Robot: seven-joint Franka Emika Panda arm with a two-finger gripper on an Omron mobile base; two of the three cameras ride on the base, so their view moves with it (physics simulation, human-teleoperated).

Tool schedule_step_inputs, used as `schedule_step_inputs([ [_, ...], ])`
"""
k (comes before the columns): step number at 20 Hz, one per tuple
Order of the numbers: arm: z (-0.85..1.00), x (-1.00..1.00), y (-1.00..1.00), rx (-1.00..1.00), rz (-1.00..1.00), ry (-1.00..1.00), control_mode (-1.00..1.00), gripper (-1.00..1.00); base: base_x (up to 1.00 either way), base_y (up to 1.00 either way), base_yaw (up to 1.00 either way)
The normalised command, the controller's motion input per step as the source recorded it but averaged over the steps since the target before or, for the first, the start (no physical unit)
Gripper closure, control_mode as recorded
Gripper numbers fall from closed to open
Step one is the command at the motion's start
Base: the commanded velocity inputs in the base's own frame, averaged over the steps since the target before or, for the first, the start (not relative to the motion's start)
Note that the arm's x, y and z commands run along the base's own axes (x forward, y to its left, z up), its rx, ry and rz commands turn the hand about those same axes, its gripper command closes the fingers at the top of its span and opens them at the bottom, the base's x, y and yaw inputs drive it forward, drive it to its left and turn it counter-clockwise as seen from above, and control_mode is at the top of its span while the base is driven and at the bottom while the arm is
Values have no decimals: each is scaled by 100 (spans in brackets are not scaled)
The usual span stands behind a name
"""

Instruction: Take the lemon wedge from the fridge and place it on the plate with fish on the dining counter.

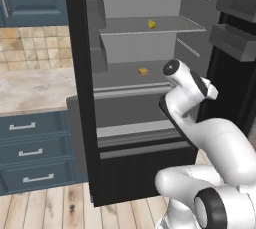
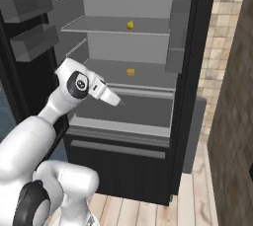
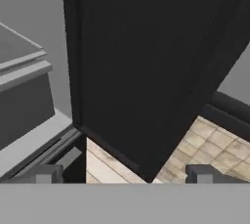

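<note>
**Fridge open, wedge on the upper shelf, hand empty**

Tall black double-door fridge point(image 1: 80, 98), both doors swung wide, light grey shelved interior exposed, grey door bins on either side. Closed bottom drawer below the shelves. To its left in the left base view, beige marbled stone countertop point(image 1: 30, 90) over dark blue drawers with grey handles point(image 1: 30, 152); tan tiled wall above. Pale wooden plank floor point(image 1: 60, 208) underneath. White arm with dark joints point(image 1: 215, 143) bent in front of the open fridge, wrist at about lower-shelf height. Two-finger gripper point(image 3: 127, 174) with fingers spread wide apart, nothing between them, pointing down past a black door edge towards the floor. Darker orange-yellow blocky chunk point(image 1: 143, 71) on the lower shelf. Tiny bright yellow lemon wedge point(image 1: 151, 24) on the upper shelf, well apart from the hand, also seen in the right base view point(image 2: 130, 24).
</note>
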Motion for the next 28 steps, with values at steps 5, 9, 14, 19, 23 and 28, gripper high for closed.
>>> schedule_step_inputs([
  [5,12,0,50,45,52,25,-100,-100,0,0,0],
  [9,2,-8,48,41,42,18,-100,-100,0,0,0],
  [14,0,-63,52,-3,13,-26,-100,-100,0,0,0],
  [19,11,-40,2,-6,0,-40,-100,-100,0,0,0],
  [23,0,0,0,0,0,0,-100,-100,0,0,0],
  [28,1,-1,-1,0,0,0,-100,-100,0,0,0],
])
